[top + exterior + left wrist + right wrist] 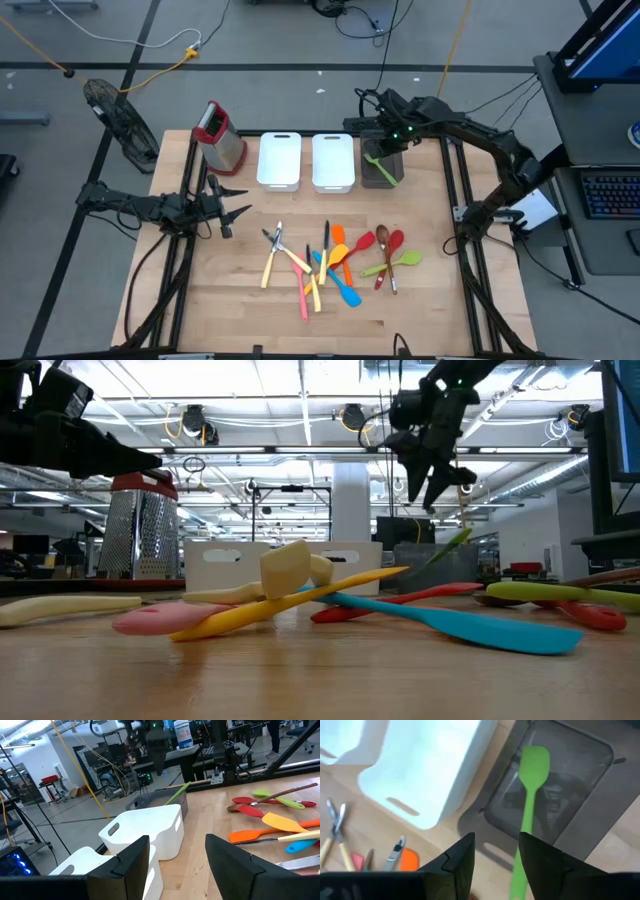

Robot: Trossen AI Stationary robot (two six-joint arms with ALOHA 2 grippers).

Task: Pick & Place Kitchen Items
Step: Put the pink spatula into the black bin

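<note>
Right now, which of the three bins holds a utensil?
The dark bin, rightmost in the row, under the right end effector: a green spatula leans in it. Both white bins look empty.

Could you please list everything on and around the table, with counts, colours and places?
Green silicone spatula: one, leaning in the dark bin, handle over its near rim.
Dark rectangular bin: one, back right, beside the white bins.
White rectangular bins: two, side by side at back centre.
Red-topped metal box grater: one, back left.
Loose utensils: a dozen or so, in green, red, orange, blue, pink, yellow and metal, piled front centre.
Wooden table: one.
Black floor fan: one, on the floor left of the table.
Left gripper: open, empty, above the table's left side.
Right gripper: open, above the dark bin.
</note>
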